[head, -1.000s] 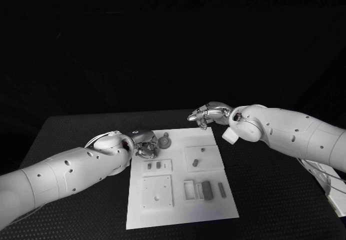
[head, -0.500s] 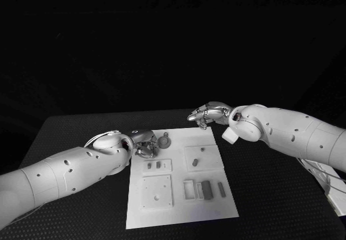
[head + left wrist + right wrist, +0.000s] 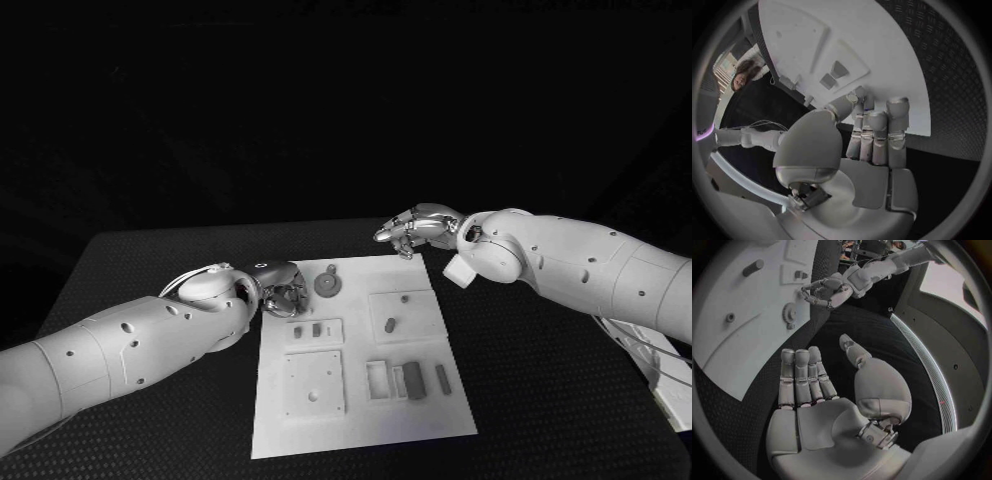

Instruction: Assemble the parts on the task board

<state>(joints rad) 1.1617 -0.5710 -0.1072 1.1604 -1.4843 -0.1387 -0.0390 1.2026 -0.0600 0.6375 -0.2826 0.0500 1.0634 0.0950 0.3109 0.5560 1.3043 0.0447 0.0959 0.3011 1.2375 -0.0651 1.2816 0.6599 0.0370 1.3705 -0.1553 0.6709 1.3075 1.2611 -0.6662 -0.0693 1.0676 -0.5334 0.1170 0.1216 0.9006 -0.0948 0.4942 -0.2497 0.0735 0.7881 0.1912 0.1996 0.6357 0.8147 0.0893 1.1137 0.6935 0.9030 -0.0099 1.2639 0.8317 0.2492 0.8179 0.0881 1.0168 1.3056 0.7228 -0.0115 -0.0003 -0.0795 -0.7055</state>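
Head view: my left robot hand [image 3: 283, 290] sits at the far-left corner of the white board [image 3: 433, 420], fingers curled, holding nothing I can make out. The round gear [image 3: 330, 285] lies just beside its fingertips. My right robot hand [image 3: 414, 229] hovers empty, fingers apart, past the board's far edge. I judge the gear pick-up is next, needing a short reach.
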